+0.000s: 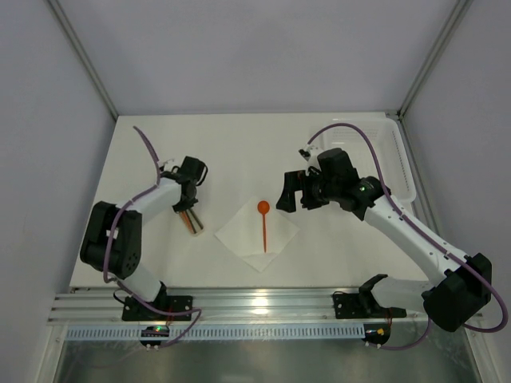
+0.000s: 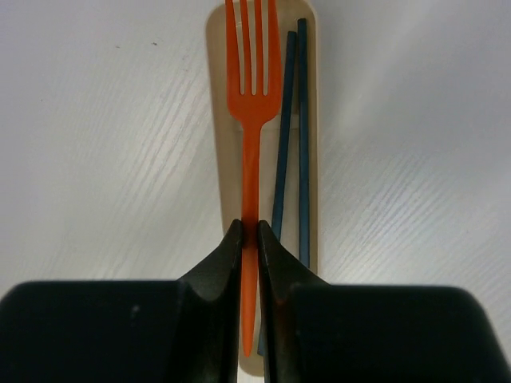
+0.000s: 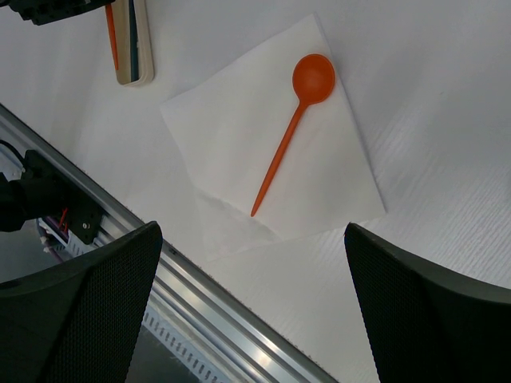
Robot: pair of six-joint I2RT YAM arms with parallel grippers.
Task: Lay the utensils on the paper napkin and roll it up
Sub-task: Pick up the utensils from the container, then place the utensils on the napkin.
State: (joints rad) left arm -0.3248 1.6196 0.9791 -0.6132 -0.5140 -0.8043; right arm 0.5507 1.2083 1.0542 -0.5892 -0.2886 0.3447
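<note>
Fingers (image 2: pixel 219 267) of the left gripper (image 2: pixel 249 239) pinch the orange fork (image 2: pixel 251 96) by its handle, in the beige tray (image 2: pixel 215 159) beside the blue chopsticks (image 2: pixel 303 120). Right wrist view: the right gripper (image 3: pixel 251 235) hangs spread wide and empty above the spoon (image 3: pixel 313 78), which lies on the paper napkin (image 3: pixel 223 144). Overhead: one utensil is placed, the fork is not yet over, and the rolling is undone.

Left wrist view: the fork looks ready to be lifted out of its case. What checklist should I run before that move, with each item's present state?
1. Left gripper shut on the fork handle: ok.
2. Right-hand finger free of the blue chopsticks lying beside the fork in the tan case: cannot tell.
3. Napkin spread open on the table: ok.
4. Spoon already on the napkin, with bare paper beside it: ok.
5. Right gripper open and holding nothing: ok.
</note>
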